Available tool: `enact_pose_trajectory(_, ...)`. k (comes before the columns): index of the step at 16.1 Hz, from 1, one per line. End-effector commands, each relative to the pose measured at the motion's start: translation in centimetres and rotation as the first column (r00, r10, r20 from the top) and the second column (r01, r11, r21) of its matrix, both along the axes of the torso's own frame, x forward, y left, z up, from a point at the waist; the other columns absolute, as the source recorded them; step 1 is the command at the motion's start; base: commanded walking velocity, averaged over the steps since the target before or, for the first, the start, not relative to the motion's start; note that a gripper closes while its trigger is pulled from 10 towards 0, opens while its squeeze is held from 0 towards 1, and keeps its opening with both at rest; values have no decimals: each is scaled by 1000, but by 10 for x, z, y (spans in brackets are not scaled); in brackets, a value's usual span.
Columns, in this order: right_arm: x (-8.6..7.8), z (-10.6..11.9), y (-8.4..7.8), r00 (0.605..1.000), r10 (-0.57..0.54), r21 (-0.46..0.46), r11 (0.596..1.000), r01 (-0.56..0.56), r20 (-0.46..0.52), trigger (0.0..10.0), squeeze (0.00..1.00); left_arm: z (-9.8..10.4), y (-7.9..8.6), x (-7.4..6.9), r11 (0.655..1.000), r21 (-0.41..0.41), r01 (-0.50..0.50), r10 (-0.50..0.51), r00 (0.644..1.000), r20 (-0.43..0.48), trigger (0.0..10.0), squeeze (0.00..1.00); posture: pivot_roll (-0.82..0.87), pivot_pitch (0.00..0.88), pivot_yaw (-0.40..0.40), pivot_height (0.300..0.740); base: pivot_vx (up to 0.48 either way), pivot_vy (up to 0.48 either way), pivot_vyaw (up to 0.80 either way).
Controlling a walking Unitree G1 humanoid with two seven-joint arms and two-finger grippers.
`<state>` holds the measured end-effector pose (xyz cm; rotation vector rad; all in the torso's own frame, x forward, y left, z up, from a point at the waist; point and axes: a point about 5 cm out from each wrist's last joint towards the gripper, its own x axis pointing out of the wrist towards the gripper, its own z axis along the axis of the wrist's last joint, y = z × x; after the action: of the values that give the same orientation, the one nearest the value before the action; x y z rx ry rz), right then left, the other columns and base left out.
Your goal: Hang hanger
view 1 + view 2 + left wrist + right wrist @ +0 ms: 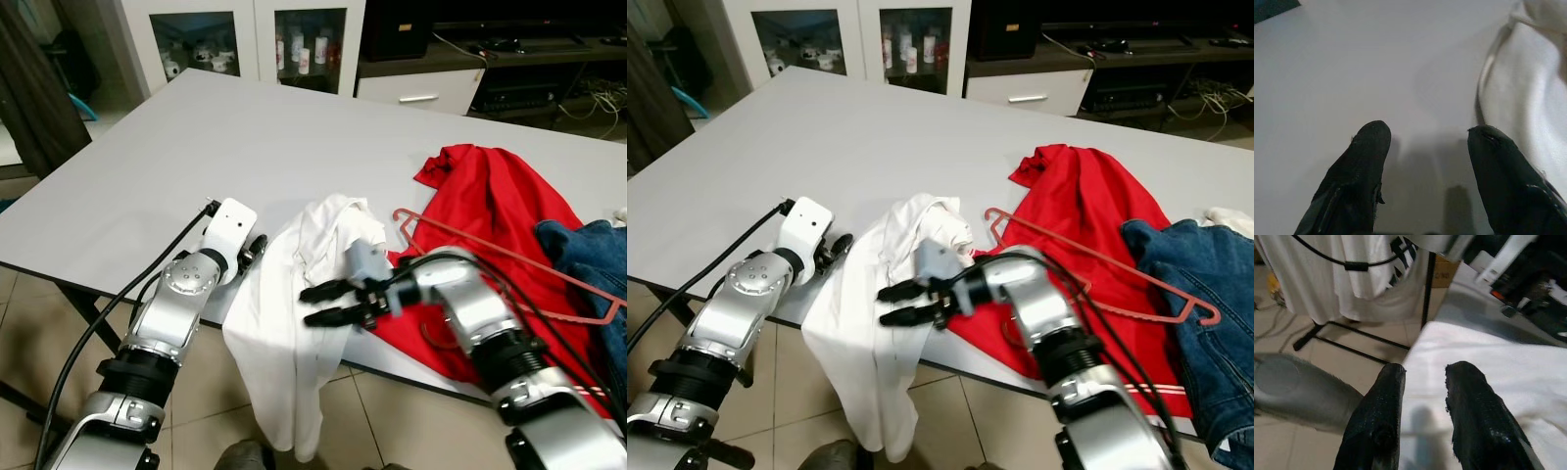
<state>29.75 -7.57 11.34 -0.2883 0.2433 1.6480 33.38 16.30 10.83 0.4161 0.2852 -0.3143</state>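
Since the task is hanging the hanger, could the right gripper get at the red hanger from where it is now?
Probably yes. The red hanger lies exposed on the red garment, nothing covering it. The right gripper is open over the white shirt, pointing away, so the arm must swing back.

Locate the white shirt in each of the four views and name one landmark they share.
Left eye view: white shirt at centre, draped over the table's near edge.
Right eye view: white shirt left of centre, same drape.
Left wrist view: white cloth beside the left gripper.
Right wrist view: white cloth under the right gripper.
Shared landmark: the grey table.
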Motion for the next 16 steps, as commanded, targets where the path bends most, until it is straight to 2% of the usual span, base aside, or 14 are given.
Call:
enact_pose_trajectory(1, 2, -1, 11, 1000, 4, -27, 1000, -4, -4, 10000, 0, 15, 1, 7, 1000, -8, -19, 19, 997, 76, 10000, 0, 41, 0, 0, 740, 0, 0, 0)
enact_pose_trajectory(4, 10, -9, 32, 994, -96, -60, 994, 93, -43, 10000, 0, 27, 6, 11, 998, -32, -52, 56, 988, 145, 10000, 0, 53, 0, -8, 740, 0, 0, 0)
enact_pose_trajectory(6, 7, -14, 40, 996, -74, -101, 992, 70, -39, 10000, 0, 28, 10, 11, 997, -32, -66, 70, 985, 155, 10000, 0, 58, 0, -13, 740, 0, 0, 0)
enact_pose_trajectory(9, 12, -25, 38, 996, -83, -260, 962, 83, 14, 10000, 0, 29, 14, 9, 996, -36, -80, 85, 982, 171, 10000, 0, 62, 0, -20, 740, 0, 0, 0)
enact_pose_trajectory(10, 18, -27, 35, 991, -127, -315, 939, 135, 45, 10000, 0, 30, 15, 9, 996, -38, -79, 84, 981, 175, 10000, 0, 63, 0, -24, 740, 0, 0, 0)
enact_pose_trajectory(11, 26, -29, 32, 974, -203, -360, 905, 226, 100, 10000, 0, 31, 14, 8, 997, -39, -71, 77, 981, 176, 10000, 0, 63, 0, -24, 740, 0, 0, 0)
enact_pose_trajectory(12, 36, -28, 30, 938, -305, -375, 860, 346, 164, 10000, 0, 30, 14, 8, 998, -35, -59, 64, 983, 173, 10000, 0, 60, 0, -26, 740, 0, 0, 0)
enact_pose_trajectory(14, 51, -22, 28, 858, -447, -346, 787, 511, 252, 10000, 0, 29, 12, 6, 999, -29, -38, 43, 985, 169, 10000, 0, 62, 0, -23, 740, 0, 0, 0)
enact_pose_trajectory(15, 55, -17, 31, 829, -487, -310, 771, 556, 275, 10000, 0, 29, 11, 6, 999, -31, -28, 32, 985, 167, 10000, 0, 62, 0, -22, 740, 0, 0, 0)
enact_pose_trajectory(16, 56, -15, 32, 821, -499, -296, 769, 567, 278, 10000, 0, 29, 11, 5, 999, -32, -22, 27, 986, 165, 10000, 0, 62, 0, -19, 740, 0, 0, 0)
